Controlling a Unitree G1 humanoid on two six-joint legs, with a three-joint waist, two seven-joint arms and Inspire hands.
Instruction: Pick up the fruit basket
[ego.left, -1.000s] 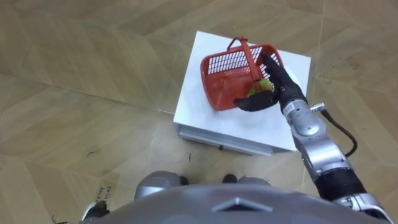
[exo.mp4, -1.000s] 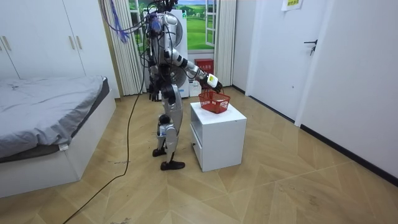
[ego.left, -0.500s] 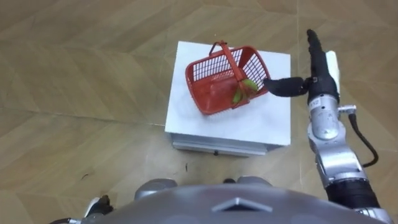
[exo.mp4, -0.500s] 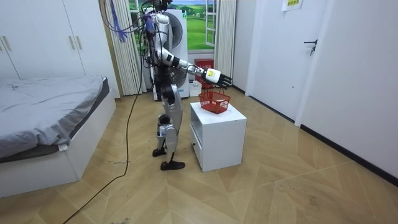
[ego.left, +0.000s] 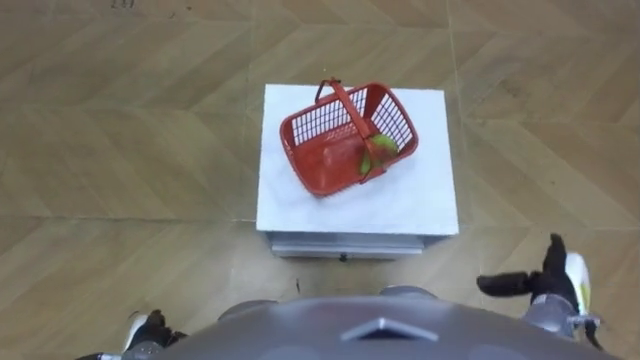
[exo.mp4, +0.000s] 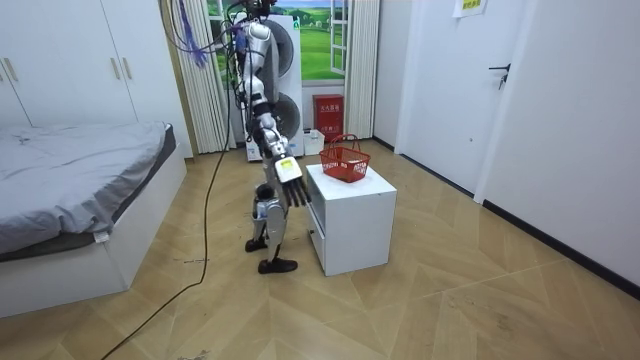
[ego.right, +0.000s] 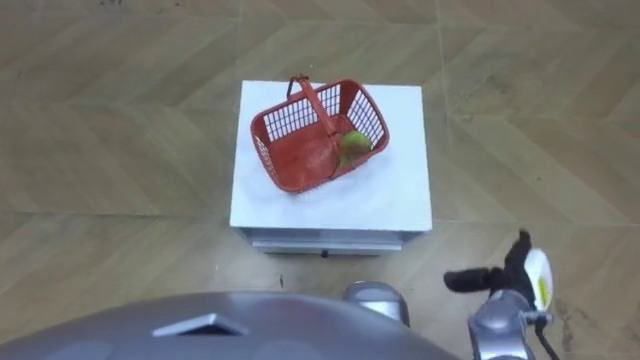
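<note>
The red fruit basket (ego.left: 322, 165) sits on the white bedside cabinet (ego.left: 420, 205), long axis slanted, handle upright, ahead and left of the right hand (ego.left: 550, 283), which hangs off the cabinet's near right corner, fingers straight, holding nothing.

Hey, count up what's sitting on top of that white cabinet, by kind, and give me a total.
Red basket: 1
Green fruit showing inside it: 1
Total: 2
</note>
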